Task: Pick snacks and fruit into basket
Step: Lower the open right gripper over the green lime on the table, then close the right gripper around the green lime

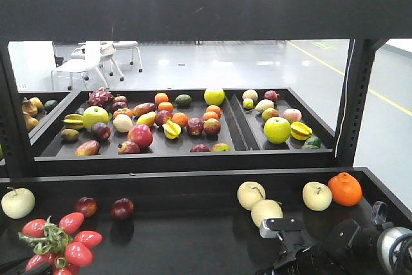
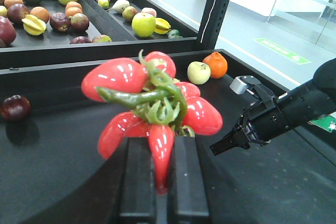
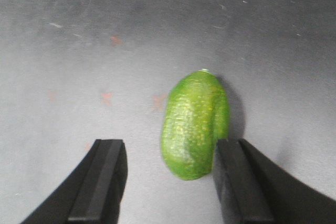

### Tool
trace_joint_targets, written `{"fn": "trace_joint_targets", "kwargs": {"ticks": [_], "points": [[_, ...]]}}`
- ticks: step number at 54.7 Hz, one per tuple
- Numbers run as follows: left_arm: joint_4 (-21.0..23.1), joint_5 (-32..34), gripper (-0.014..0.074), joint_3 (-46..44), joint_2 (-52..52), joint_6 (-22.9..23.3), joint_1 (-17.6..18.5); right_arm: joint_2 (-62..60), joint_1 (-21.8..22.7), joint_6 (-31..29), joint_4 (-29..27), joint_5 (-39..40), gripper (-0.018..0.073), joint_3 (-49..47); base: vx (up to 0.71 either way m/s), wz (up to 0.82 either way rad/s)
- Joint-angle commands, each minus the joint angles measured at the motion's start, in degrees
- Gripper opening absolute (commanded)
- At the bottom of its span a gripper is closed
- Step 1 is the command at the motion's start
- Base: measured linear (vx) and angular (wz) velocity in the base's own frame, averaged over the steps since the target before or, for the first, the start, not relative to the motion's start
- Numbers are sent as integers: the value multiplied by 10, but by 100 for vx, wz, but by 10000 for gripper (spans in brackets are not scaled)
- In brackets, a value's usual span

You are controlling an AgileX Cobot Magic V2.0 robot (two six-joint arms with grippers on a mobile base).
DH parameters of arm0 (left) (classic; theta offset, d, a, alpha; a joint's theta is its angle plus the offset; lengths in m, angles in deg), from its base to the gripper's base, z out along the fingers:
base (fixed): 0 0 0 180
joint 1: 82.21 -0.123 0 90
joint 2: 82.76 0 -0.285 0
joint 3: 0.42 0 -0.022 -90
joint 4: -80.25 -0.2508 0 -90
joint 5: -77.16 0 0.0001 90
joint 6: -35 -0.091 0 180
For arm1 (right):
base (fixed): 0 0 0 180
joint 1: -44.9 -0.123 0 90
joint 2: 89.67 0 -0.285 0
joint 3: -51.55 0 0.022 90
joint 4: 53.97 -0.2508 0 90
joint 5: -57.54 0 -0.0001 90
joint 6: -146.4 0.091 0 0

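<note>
My right gripper [image 3: 169, 153] is open and points down at a grey surface. An oblong glossy green fruit [image 3: 195, 124] with a pale patch lies there. Its near end sits between the fingers, close against the right finger [image 3: 236, 182] and far from the left one. From the left wrist view the right gripper [image 2: 220, 147] hangs low over the black shelf. My left gripper [image 2: 161, 153] is shut on a bunch of red tomatoes [image 2: 152, 103] with a green stem, pinching the lowest one. The same bunch [image 1: 61, 243] shows at the front left. The snacks and the basket are out of view.
The black lower shelf [image 1: 193, 236] holds pale apples [image 1: 251, 194], an orange [image 1: 345, 189] and two dark red fruits [image 1: 121, 208]. Behind its raised edge are trays [image 1: 238, 133] with several mixed fruits. A black upright post [image 1: 351, 101] stands at the right.
</note>
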Motion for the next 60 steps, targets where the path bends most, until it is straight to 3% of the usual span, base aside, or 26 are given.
{"fn": "trace_joint_targets", "kwargs": {"ticks": [1, 5, 6, 9, 60], "points": [[-28, -13, 3, -17, -4, 0, 2, -30, 0, -1, -6, 5, 484, -17, 0, 0], [-28, -13, 3, -17, -4, 0, 2, -30, 0, -1, -9, 4, 534, -17, 0, 0], [-28, -13, 3, -17, -4, 0, 2, -30, 0, -1, -11, 7, 630, -17, 0, 0], [-28, -13, 3, -17, -4, 0, 2, -30, 0, -1, -11, 10, 642, -17, 0, 0], [-28, -13, 3, -17, -4, 0, 2, 15, -22, 17, -10, 66, 625, -17, 0, 0]]}}
